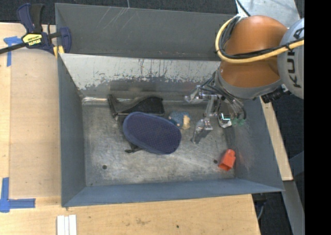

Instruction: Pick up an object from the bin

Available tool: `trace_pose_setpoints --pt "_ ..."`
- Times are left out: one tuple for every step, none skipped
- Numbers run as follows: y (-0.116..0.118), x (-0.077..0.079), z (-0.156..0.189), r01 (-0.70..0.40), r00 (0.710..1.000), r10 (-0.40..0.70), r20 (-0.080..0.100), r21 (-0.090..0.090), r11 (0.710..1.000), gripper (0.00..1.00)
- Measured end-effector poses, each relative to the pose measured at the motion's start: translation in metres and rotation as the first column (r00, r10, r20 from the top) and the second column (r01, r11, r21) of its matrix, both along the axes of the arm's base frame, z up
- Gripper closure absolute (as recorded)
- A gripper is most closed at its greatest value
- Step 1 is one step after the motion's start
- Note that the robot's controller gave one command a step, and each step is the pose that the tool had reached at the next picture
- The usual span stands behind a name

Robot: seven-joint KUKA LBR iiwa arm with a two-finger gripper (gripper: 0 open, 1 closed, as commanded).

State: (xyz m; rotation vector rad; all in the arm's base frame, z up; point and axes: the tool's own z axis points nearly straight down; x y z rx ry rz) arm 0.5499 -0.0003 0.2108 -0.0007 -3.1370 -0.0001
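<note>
My gripper (213, 128) hangs in the right half of the bin, its two metal fingers pointing down and standing apart with nothing between them. Just left of the fingers lies a small pale blue and tan thing (180, 120). A dark blue oval pad (151, 133) lies further left, in the middle of the bin floor. Below and to the right of the fingers, a small orange-red block (227, 159) sits near the bin's front right corner.
A black flat thing (138, 106) lies behind the blue pad, toward the back wall. The orange cover and yellow cable on the wrist hang over the bin's right back part. The floor at front left is bare grey metal.
</note>
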Motion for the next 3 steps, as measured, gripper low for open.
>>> trace_pose_setpoints --pt "0.034 0.02 -0.107 0.034 0.999 -0.034 0.004 -0.002 0.999 0.0" --pt "0.034 0.02 -0.103 0.034 0.999 -0.034 0.005 -0.001 0.999 1.0" --pt "0.02 0.014 0.012 -0.185 0.983 0.185 0.015 -0.002 0.983 1.0"
